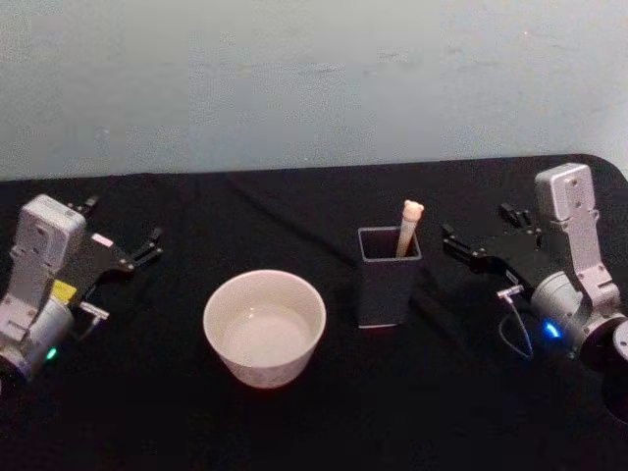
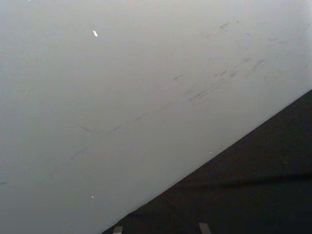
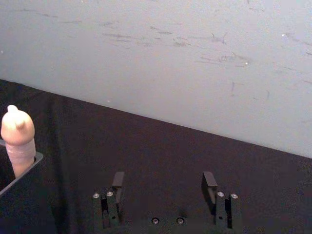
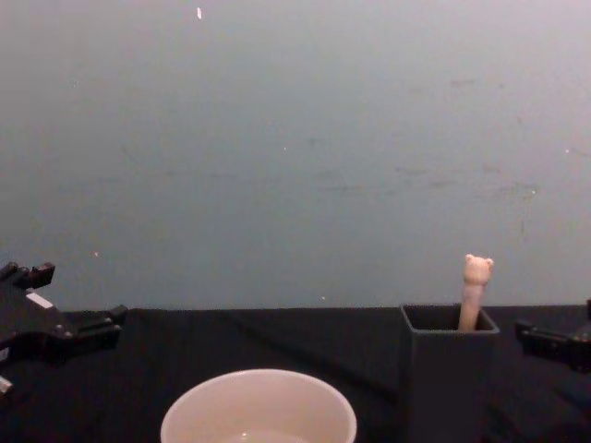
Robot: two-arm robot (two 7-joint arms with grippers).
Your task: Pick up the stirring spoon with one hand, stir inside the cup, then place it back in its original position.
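Head view, lower centre: wide cream-white cup (image 1: 264, 327) on black cloth-covered table (image 1: 324, 432). Right of it, dark grey square holder (image 1: 389, 277) — pale bear-topped stirring spoon (image 1: 409, 226) upright inside. Left gripper (image 1: 149, 244) at left edge, right gripper (image 1: 453, 242) right of holder — both with fingers apart, empty.

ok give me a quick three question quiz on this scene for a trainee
1. True or false: the stirring spoon stands in the dark grey holder, its bear head poking above the rim.
2. Multiple choice: in the head view, the cream-white cup sits where? A) to the robot's left of the holder B) behind the holder C) inside the holder
3. Short answer: which gripper is nearer the spoon, and what does it hold?

Key
1. True.
2. A.
3. The right gripper, open, with nothing between its fingers, just to the robot's right of the holder. The left gripper is open too, at the table's far left.
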